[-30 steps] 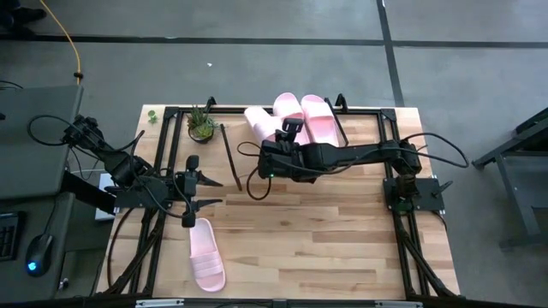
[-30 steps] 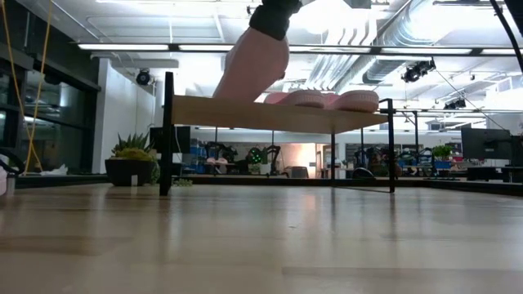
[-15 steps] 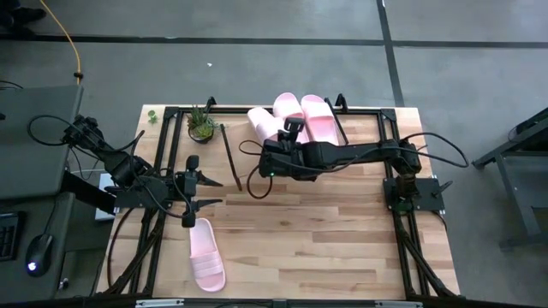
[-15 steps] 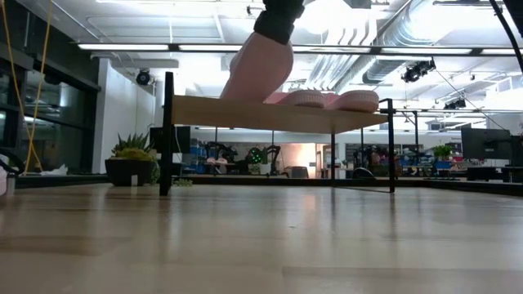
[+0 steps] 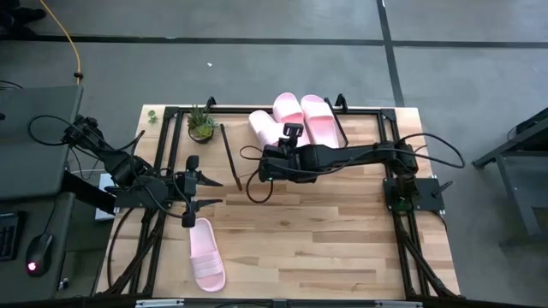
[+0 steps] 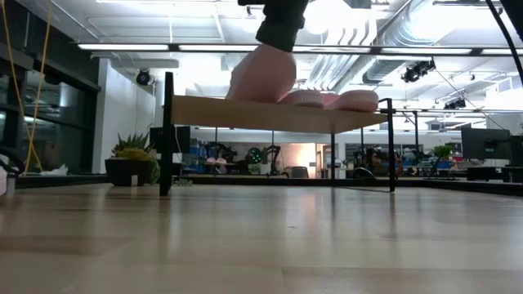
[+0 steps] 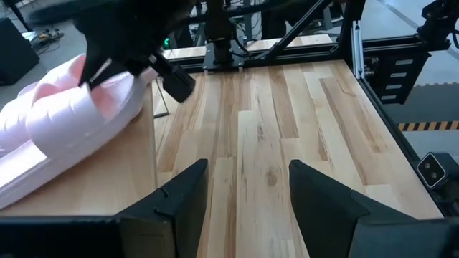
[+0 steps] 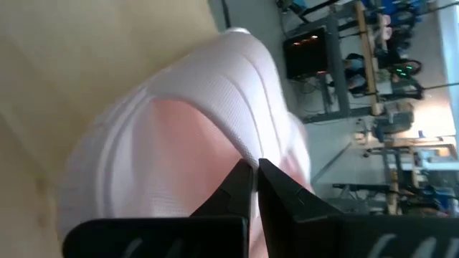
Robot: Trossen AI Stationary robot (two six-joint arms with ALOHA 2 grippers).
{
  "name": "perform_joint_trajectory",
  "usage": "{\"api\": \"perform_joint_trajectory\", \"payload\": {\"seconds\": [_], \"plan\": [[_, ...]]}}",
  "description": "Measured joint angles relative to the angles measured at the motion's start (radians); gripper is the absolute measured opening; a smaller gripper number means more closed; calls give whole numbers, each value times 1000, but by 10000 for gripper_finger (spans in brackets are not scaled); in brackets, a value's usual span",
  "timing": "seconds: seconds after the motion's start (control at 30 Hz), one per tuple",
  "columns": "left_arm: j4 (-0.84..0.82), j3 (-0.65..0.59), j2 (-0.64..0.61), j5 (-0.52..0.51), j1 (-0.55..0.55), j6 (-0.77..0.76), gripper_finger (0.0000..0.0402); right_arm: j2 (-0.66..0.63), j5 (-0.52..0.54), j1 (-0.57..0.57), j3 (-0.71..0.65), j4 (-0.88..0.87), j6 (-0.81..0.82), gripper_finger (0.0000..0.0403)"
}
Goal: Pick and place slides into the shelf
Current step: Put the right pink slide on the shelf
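The shelf point(image 5: 342, 128), a light-wood board in a black frame point(image 6: 278, 113), stands at the table's far middle. Two pale pink slides point(image 5: 291, 106) point(image 5: 319, 117) lie side by side on it. A third slide point(image 5: 263, 124) is at the shelf's left end, with my right gripper point(image 5: 291, 132) shut on it. A fourth slide point(image 5: 206, 255) lies flat on its sole on the tabletop at the near left. Just beyond it, my left gripper point(image 5: 190, 190) hovers open with nothing between its fingers point(image 7: 247, 193). My right gripper pinches the third slide's wide strap at its edge point(image 8: 240, 159) between its two fingers. The fingers slant downward from the table's right side. The slide sits tilted in the low view, its lower part point(image 6: 253, 91) at the shelf board's top.
A small potted plant point(image 5: 202, 125) stands at the table's far left, beside the shelf. The thin dark bar slantwise beside the plant is the left side of the shelf's frame. Bare wooden tabletop point(image 5: 325, 231) spreads across the near middle and right.
My right gripper has tipped further downward and sunk a little, staying shut. The slide it holds has come down a little at the board's left end.
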Motion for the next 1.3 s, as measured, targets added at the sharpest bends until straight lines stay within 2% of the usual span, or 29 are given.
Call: {"api": "perform_joint_trajectory", "payload": {"seconds": [0.5, 0.6, 0.97, 1.07, 1.3], "plan": [[1, 0, 0, 0, 0, -1, 179, 29, -175, -5, 0, 39, -27, 4], [1, 0, 0, 0, 0, -1, 179, 29, -210, -9, 0, 45, -29, 21], [1, 0, 0, 0, 0, -1, 179, 29, -235, -19, 0, 58, -42, 114], [1, 0, 0, 0, 0, -1, 179, 29, -269, -21, 0, 93, -57, 130], [1, 0, 0, 0, 0, -1, 179, 29, -267, -22, 0, 107, -74, 156]]}}
